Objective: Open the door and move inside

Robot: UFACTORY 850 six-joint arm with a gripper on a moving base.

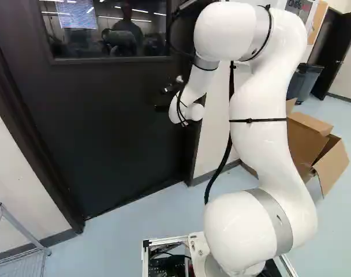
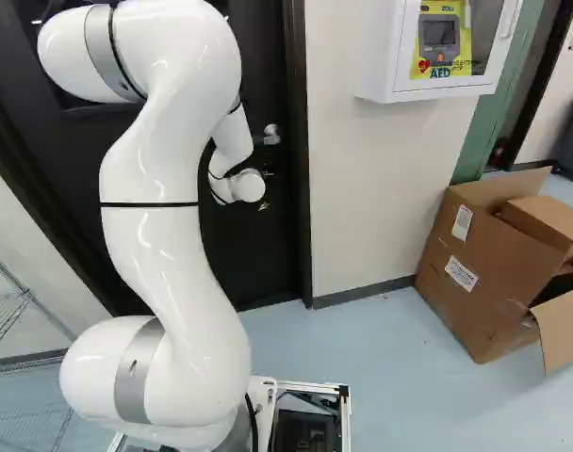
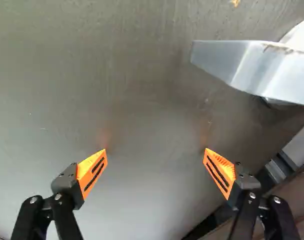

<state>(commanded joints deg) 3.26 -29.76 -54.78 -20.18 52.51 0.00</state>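
The dark door [image 1: 118,127], with a window in its upper part, stands closed in its frame in the left base view. My gripper [image 1: 162,108] is close to the door's surface near the latch side, mostly hidden by the wrist. A silver lever handle [image 2: 271,135] shows just above the wrist in the right base view. In the wrist view the gripper [image 3: 155,151] is open, its fingers wide apart with only the door face ahead. There the lever handle [image 3: 257,67] lies ahead and off to one side, outside the fingers and apart from them.
Open cardboard boxes [image 2: 499,254] stand on the floor right of the door, below a white wall cabinet [image 2: 437,85]. A wire rack [image 1: 19,248] is at the left. The door frame [image 2: 298,151] meets pale wall on the latch side.
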